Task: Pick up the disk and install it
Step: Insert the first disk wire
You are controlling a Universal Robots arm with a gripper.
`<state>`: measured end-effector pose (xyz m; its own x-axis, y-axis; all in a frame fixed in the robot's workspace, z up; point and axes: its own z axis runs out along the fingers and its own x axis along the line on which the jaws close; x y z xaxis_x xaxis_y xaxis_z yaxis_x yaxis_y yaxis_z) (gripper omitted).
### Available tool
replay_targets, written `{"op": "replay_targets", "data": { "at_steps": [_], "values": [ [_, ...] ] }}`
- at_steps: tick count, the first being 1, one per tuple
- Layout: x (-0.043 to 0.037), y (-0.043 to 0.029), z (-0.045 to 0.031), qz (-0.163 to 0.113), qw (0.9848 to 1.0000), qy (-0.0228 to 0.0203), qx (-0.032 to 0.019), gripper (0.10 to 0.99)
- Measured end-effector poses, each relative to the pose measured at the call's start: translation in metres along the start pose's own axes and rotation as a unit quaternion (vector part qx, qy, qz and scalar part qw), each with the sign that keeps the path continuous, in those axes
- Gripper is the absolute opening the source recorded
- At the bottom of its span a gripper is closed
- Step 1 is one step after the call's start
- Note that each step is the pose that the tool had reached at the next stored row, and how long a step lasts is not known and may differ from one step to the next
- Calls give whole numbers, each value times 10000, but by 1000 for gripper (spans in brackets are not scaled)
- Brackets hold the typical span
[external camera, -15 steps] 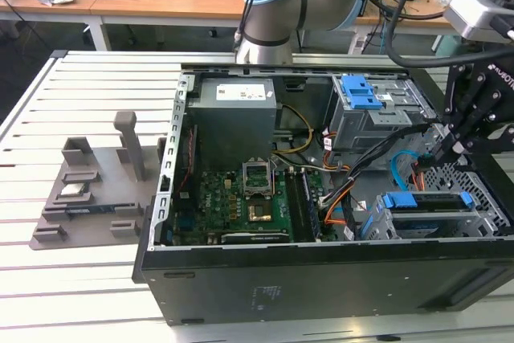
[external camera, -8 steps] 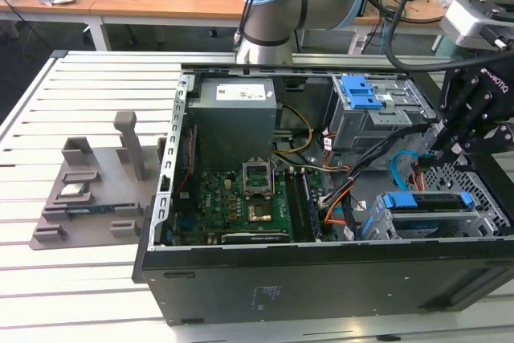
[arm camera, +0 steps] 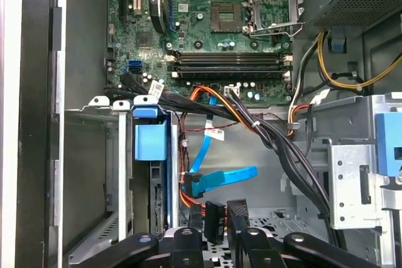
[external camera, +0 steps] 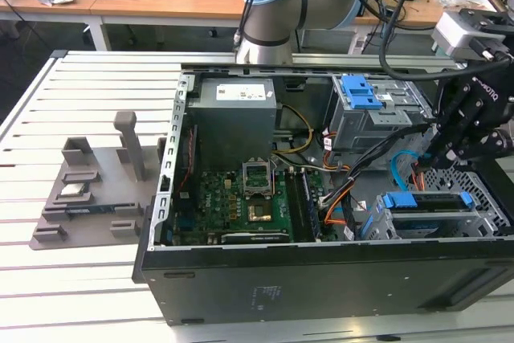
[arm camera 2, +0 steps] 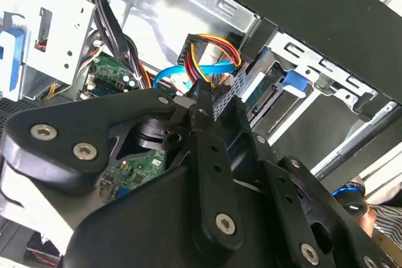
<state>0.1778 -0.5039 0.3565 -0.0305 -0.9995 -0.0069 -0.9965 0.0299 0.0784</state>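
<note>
— Gripper [arm camera: 225, 218] state, what do you make of it?

— Its fingers are partly open with a clear gap between them, and nothing is held there. In the exterior view the gripper [external camera: 434, 160] hangs inside the open computer case [external camera: 321, 279], toward the exterior view's right, just above the lower drive cage [external camera: 486, 222].

— And the disk?

— Not in the gripper. The disk [arm camera: 151, 142] stands on edge in that cage, its blue carrier showing at the top of the slot. In the exterior view the disk [external camera: 434, 201] lies just beside the gripper, a little below it. So I judge the pick-up and carry done and the work at the seating stage. I cannot tell whether the carrier is fully home.

— What is close by?

— A blue data cable [arm camera: 220, 177] lies loose just beside the fingertips, and a black-and-orange cable bundle [arm camera: 270, 136] runs from the motherboard [arm camera: 213, 29] past them.

— So what does any further move call for?

— As I judge it, a straight path along the slot and clearance from those cables. A snagged lead could drag on the disk's connectors.
</note>
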Motion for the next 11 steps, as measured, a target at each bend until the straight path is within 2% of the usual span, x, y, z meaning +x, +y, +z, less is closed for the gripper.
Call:
{"op": "replay_targets", "data": {
  "at_steps": [3,4,5,7,8,9,10,11],
  "values": [
    [0,0,0,0,10000,2,0,302],
    [0,0,0,0,10000,3,0,286],
    [0,0,0,0,10000,3,0,220],
    [0,0,0,0,10000,4,0,220],
    [0,0,0,0,10000,6,0,165],
    [2,0,0,1,10000,8,0,165],
    [95,-3,1,3,10000,37,1,165],
    [195,-6,5,7,10000,86,3,165]
  ]
}}
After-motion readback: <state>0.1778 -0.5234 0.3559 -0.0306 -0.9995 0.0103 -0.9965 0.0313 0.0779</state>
